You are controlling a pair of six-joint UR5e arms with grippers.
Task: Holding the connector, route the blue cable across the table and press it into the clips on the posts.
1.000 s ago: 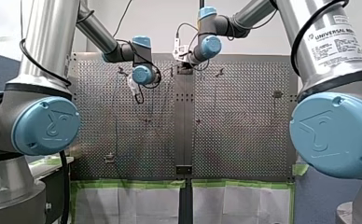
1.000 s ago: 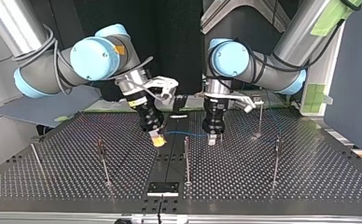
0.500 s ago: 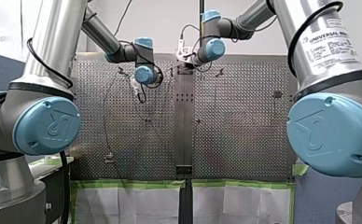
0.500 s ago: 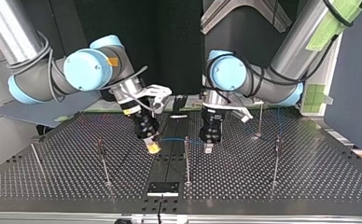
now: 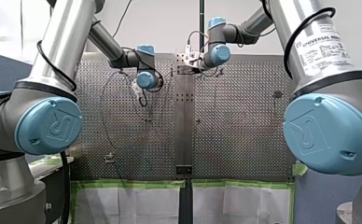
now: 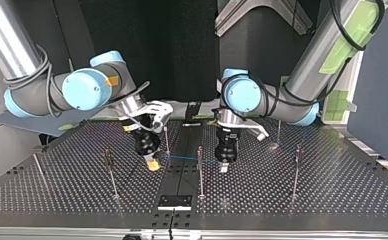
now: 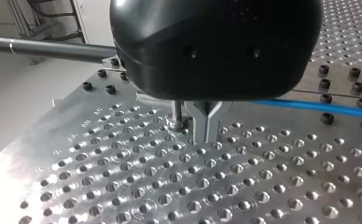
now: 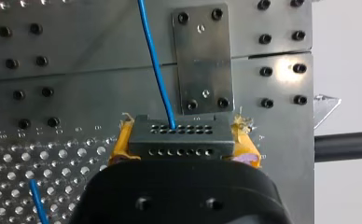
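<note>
In the right wrist view my right gripper (image 8: 184, 140) is shut on a grey connector (image 8: 179, 137) between yellow pads, and the blue cable (image 8: 153, 60) leaves its top. In the top view that gripper (image 6: 153, 165) hangs low over the table, left of a centre post (image 6: 200, 170). The cable (image 6: 182, 157) runs from it past the post to my left gripper (image 6: 224, 167). In the left wrist view the metal fingers (image 7: 207, 128) stand together just above the perforated plate. The cable (image 7: 319, 107) leads in to their base, where the black body hides it.
Thin posts stand on the perforated table (image 6: 307, 205): two at the top view's left (image 6: 109, 172), two at its right (image 6: 295, 170) (image 6: 278, 132), and one behind my right gripper (image 6: 166, 140). A small metal plate (image 6: 174, 201) lies at the near edge.
In the top view both grippers have moved toward the near edge and dropped lower, my right one also leftward. The cable between them now crosses the centre post.
</note>
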